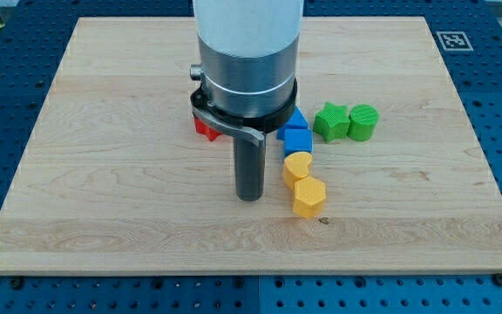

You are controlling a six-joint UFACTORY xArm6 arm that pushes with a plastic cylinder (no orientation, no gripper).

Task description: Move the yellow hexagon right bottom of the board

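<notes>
Yellow hexagon (pixel 308 198) sits a bit below the middle of the bench (pixel 103 174), at the bottom end of a short column: a yellow rounded block (pixel 296 166) touches it at about 11 o'clock, with a blue cube (pixel 296 142) and a blue wedge-ish block (pixel 297 119) stacked further up the view. My tip (pixel 249 198) is just beside the hexagon at its 9 o'clock, not quite touching as far as I can tell. No gripper on this rig, only the bare rod, so nothing is held. The hexagon looks like light, stiff plastic that should slide easily on smooth wood but may spin off a flat face. I'd push on its upper-left side, toward 4 o'clock.
</notes>
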